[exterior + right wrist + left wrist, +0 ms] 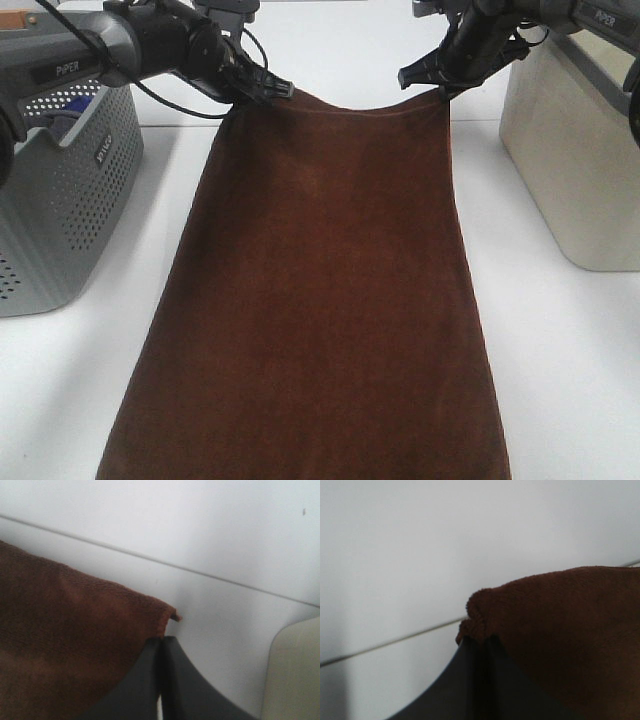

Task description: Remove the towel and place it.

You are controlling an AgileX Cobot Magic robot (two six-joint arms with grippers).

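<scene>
Exterior high view, going left to right: a grey perforated plastic basket (70, 200) sits at the left edge of the white table (560, 380), and the left arm reaches in over its top toward the middle, stretched out nearly level. The left gripper (272, 90) is clamped tight on the far left corner of the big dark brown plush towel (320, 300); the left wrist view shows the black fingers pressed together with cloth bunched at the tips. The towel spreads down the middle of the table and off the near edge of the shot, its far hem sagging a bit between the two grips, clear of basket and bin. The right arm comes in from the upper right, angled down, and the right gripper (440, 90) is pinched on the far right corner the same way. A cream rounded plastic bin (580, 150) stands just beside that arm.
</scene>
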